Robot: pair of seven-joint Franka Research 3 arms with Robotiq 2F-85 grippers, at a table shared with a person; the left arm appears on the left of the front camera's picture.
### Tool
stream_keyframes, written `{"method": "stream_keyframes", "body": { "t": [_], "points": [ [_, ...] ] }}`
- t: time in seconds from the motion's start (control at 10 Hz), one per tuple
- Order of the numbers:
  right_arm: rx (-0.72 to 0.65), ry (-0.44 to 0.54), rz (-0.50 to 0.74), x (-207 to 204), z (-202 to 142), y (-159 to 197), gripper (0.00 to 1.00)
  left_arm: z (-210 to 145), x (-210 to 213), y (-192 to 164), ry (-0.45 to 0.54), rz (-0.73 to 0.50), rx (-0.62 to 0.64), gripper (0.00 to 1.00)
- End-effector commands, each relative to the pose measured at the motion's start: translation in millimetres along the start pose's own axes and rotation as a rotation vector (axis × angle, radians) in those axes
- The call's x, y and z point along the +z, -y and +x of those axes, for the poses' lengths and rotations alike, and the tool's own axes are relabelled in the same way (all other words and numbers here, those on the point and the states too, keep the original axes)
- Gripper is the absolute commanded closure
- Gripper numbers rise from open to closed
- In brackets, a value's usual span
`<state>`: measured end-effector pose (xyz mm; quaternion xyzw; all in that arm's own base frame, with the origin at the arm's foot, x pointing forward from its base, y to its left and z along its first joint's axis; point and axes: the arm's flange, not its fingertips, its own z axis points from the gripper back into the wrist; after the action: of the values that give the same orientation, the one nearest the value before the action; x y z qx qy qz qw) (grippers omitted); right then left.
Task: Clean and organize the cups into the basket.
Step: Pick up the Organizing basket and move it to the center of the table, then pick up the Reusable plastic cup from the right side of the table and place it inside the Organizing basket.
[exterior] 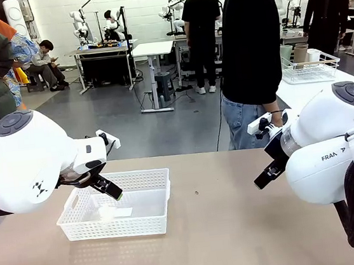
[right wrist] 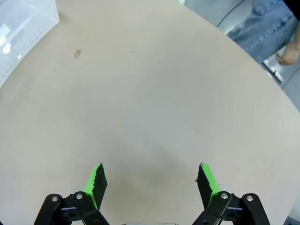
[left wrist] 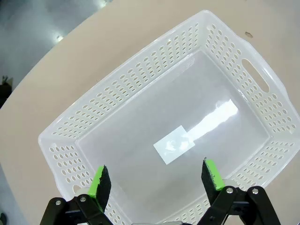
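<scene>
The white lattice basket [exterior: 117, 227] sits on the tan table at the left and holds nothing but a small label on its floor. Just above it hangs my left gripper [exterior: 110, 187], open; the left wrist view looks straight down into the basket [left wrist: 140, 63] between that gripper's [left wrist: 156, 178] green pads. At the right, over bare table, my right gripper [exterior: 263, 177] [right wrist: 151, 180] is open too and holds nothing. A tan cup [exterior: 300, 54] and a pale mint cup [exterior: 287, 52] stand at a wire rack on a white side table behind the person.
A person in a black top and jeans [exterior: 250, 47] stands at the table's far edge, with a hand [right wrist: 287, 54] hanging near it. The thin-wire rack [exterior: 310, 69] is on the side table at the back right. A small brown speck [right wrist: 77, 53] lies on the tabletop.
</scene>
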<state>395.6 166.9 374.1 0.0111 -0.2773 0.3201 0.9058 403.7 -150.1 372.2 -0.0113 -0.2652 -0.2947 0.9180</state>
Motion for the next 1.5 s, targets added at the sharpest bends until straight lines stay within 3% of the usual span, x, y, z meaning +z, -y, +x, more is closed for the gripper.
{"method": "stream_keyframes", "body": {
  "t": [0.0,0.1,0.2,0.4,0.7,0.8,0.9,1.0,1.4],
  "points": [
    [0.0,0.0,0.0,0.0,0.0,0.0,0.0,-0.1,0.0,0.0,0.0,0.0,-0.001,0.0],
    [-0.005,0.016,-0.004,8.7,0.9,1.7,0.0,0.0,0.0,0.0,0.0,0.0,0.0,0.0],
    [-0.012,0.014,-0.016,25.4,2.9,-1.1,0.0,3.8,21.4,-2.2,0.04,0.097,-0.064,0.0],
    [0.034,-0.101,-0.053,78.6,-3.7,-13.5,0.0,4.8,84.9,-3.8,0.093,0.194,-0.1,0.0],
    [0.061,-0.232,-0.129,125.9,-45.4,-33.3,0.0,-31.8,133.8,12.3,0.072,0.192,-0.246,0.0],
    [0.071,-0.235,-0.139,135.3,-61.8,-40.6,0.0,-44.9,138.3,19.4,0.064,0.186,-0.285,0.0],
    [0.06,-0.171,-0.14,143.1,-71.2,-47.3,0.0,-56.4,138.2,25.8,0.023,0.172,-0.321,0.0],
    [0.065,-0.224,-0.119,130.6,-7.0,-20.4,0.0,27.7,139.2,-0.7,0.08,0.196,-0.228,0.0],
    [0.065,-0.224,-0.119,130.6,-7.0,-20.4,0.0,27.7,139.2,-0.7,0.08,0.196,-0.228,0.0]
  ]
}}
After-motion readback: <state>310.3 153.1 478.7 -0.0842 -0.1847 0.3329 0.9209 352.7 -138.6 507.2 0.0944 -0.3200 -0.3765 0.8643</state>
